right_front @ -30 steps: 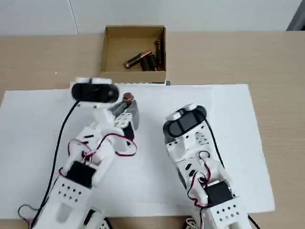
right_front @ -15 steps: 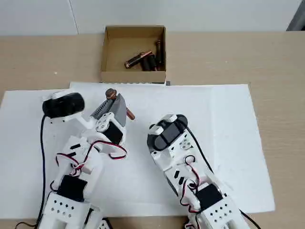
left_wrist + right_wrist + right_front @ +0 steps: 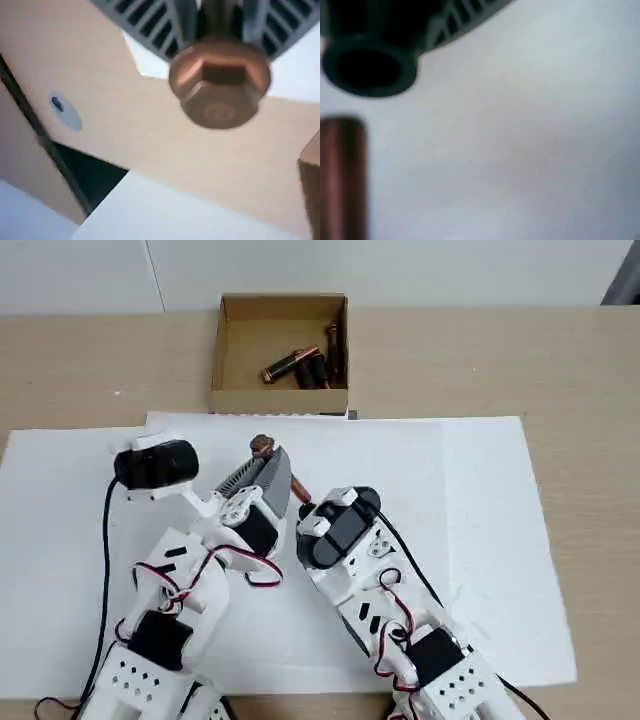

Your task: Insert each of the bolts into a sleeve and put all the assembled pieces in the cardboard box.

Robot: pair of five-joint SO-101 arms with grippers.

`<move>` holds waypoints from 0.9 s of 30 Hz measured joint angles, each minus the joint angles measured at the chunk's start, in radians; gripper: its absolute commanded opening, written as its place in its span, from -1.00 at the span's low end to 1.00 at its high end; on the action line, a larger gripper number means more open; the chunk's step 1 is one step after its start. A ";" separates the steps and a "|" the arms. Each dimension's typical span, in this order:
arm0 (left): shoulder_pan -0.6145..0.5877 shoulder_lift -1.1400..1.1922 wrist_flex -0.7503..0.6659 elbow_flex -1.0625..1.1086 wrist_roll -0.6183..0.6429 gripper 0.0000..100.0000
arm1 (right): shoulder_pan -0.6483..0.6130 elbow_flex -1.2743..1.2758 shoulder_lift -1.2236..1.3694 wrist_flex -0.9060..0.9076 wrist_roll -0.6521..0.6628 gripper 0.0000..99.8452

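Note:
My left gripper (image 3: pixel 268 462) is shut on a copper bolt (image 3: pixel 263 447), held up over the white sheet. In the left wrist view the bolt's hex head (image 3: pixel 219 82) sticks out from between the grey ribbed fingers (image 3: pixel 145 20). The bolt's shank tip (image 3: pixel 301 496) points at the right arm's wrist (image 3: pixel 335 525). My right gripper (image 3: pixel 385 30) is shut on a black sleeve (image 3: pixel 369 70), whose open end faces the camera. The copper shank (image 3: pixel 342 175) lies just beside that opening, not inside it. The cardboard box (image 3: pixel 280 400) stands at the back, holding several assembled pieces (image 3: pixel 300 365).
A white paper sheet (image 3: pixel 480 500) covers the wooden table (image 3: pixel 560 360) under both arms. The left arm's black cable (image 3: pixel 105 570) trails down its outer side. Bare paper lies to the right of the right arm.
The right arm has swung left until its sleeve sits next to the bolt's tip. The left gripper dipped left with the bolt, then came back right toward the right arm.

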 measured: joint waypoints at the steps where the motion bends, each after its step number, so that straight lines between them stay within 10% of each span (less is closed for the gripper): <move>1: 0.000 0.000 0.000 0.011 0.000 -0.99 | 0.000 0.000 0.000 0.000 0.005 -1.00; 27: 0.186 -0.011 -0.006 0.190 -0.158 -0.99 | 0.003 0.005 0.005 0.002 0.018 -1.00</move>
